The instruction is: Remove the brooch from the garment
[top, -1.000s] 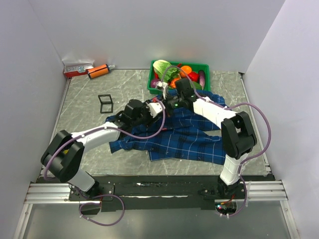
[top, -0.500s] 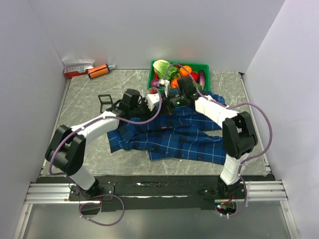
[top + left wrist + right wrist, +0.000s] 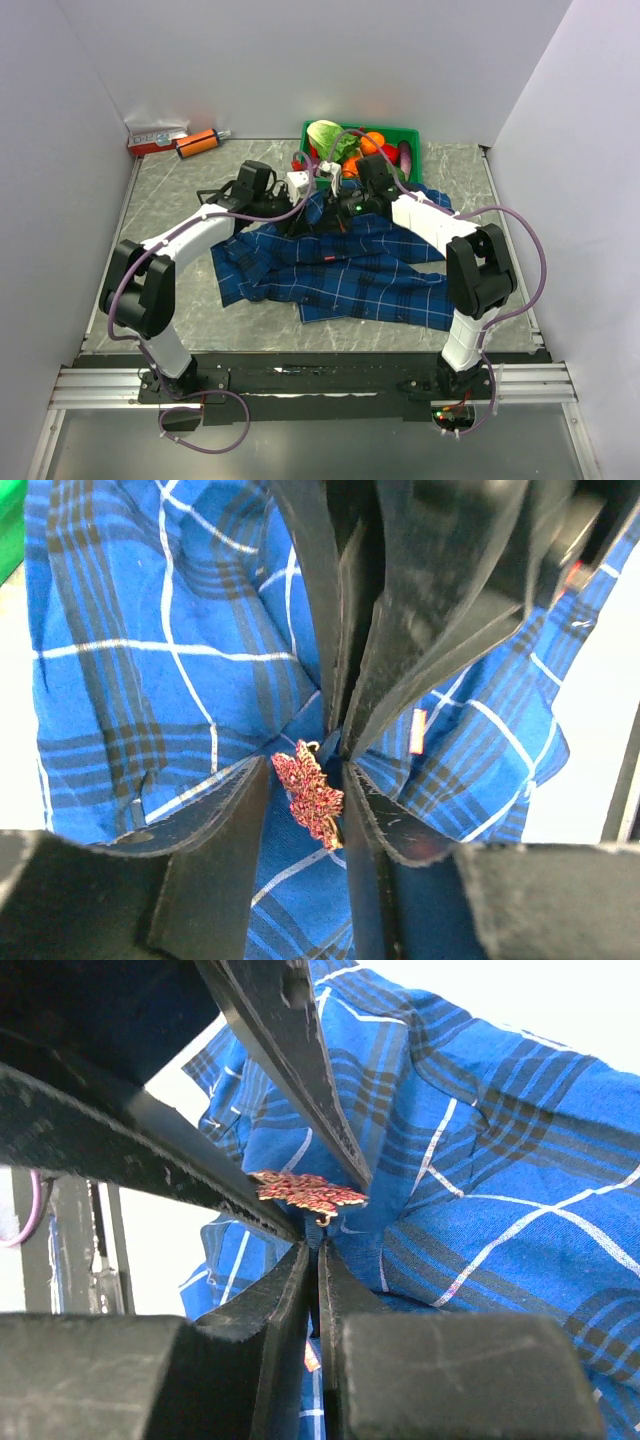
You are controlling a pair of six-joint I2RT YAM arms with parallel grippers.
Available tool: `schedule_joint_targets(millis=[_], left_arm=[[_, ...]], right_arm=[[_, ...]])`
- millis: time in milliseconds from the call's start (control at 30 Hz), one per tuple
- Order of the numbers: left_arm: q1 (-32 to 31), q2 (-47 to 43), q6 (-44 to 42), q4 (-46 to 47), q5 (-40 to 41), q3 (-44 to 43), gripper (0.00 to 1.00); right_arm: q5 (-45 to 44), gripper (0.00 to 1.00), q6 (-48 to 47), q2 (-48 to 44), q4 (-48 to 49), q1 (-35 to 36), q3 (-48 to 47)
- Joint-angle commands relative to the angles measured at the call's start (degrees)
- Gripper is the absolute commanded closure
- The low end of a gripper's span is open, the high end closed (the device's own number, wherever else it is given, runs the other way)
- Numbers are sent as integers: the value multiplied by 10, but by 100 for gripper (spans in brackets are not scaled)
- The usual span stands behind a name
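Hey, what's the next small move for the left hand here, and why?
Probably close the left hand onto the brooch: its fingers sit either side of it, seemingly not yet clamped, while the right hand pinches the garment just beside it.

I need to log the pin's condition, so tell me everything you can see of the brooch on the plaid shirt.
The brooch is a small leaf-shaped ornament, glittery pinkish-red with gold-coloured edges, metal by its look. It sits at the peak of a raised fold of the blue plaid garment. The left fingers flank it closely on both sides; whether they pinch it I cannot tell. The right fingers are closed on the fabric just beneath it.
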State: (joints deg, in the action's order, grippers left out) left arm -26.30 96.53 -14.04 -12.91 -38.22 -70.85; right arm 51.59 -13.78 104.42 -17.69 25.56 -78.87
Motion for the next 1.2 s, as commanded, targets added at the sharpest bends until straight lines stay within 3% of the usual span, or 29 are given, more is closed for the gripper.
schedule_joint_targets(millis=[0, 267, 367, 433, 533, 567, 667, 767, 1033, 1167], left_arm=[[6, 3, 11, 12, -49, -43, 60], [11, 4, 17, 3, -69, -46, 79], [11, 2, 17, 4, -66, -40, 81], [10, 1, 16, 4, -62, -38, 80], [10, -2, 8, -1, -59, -32, 70], [10, -5, 9, -1, -58, -29, 61], [11, -19, 12, -3, -52, -24, 46], [11, -33, 5, -12, -51, -16, 41], [1, -33, -22, -9, 17, 9, 46], [1, -24, -23, -7, 28, 8, 58]], right_arm=[[11, 85, -5, 6, -17, 4, -17], [12, 85, -1, 5, -16, 3, -15], [12, 84, 2, 5, -14, 4, -15], [12, 84, 4, 3, -12, 4, -14], [14, 85, 13, 5, -9, 5, -12], [16, 84, 15, 6, -4, 4, -12], [15, 84, 24, 9, -1, 4, -12], [14, 84, 25, 10, -1, 4, -13], [18, 84, 25, 13, -6, 3, -16], [17, 85, 23, 13, -7, 4, -18]])
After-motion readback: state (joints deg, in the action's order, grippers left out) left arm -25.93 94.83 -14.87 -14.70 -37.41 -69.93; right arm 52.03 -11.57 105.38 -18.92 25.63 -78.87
